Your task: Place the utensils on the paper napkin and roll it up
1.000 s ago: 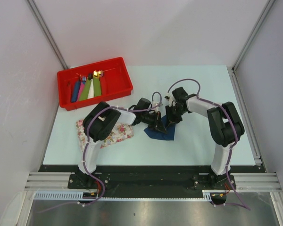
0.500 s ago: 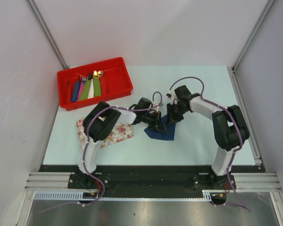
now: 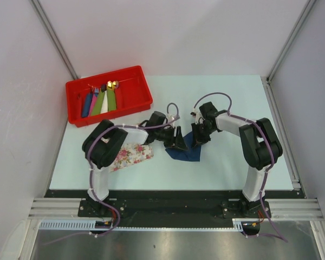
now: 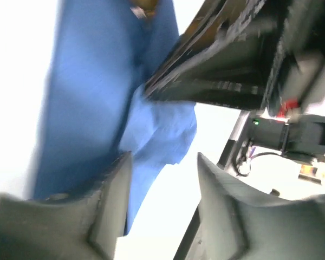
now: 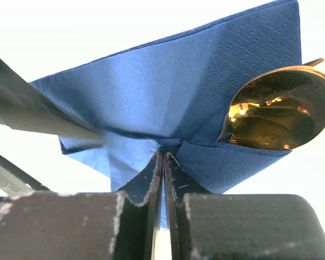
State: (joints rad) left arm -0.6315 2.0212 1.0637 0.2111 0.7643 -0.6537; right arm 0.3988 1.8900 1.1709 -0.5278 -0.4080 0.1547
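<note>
The paper napkin [image 3: 185, 153] lies crumpled on the table between both arms, dark navy. In the right wrist view my right gripper [image 5: 163, 154] is shut on a pinched fold of the napkin [image 5: 168, 92]. The gold spoon's bowl [image 5: 281, 108] rests on the sheet to the right, and the fork cannot be made out. My left gripper [image 4: 163, 160] stands open beside the napkin [image 4: 92, 81], nothing between its fingers. From above, the left gripper [image 3: 178, 143] sits at the napkin's left edge and the right gripper [image 3: 199, 139] at its upper right.
A red bin [image 3: 131, 93] at the back left holds several coloured rolls [image 3: 100, 101] with gold tips. A pink-flowered tray [image 3: 132, 154] lies left of the napkin, partly under the left arm. Grey walls stand on both sides.
My left gripper has opened and let go of the napkin, and its arm has swung leftward, uncovering more of the flowered tray. The right gripper has closed tighter on the napkin.
</note>
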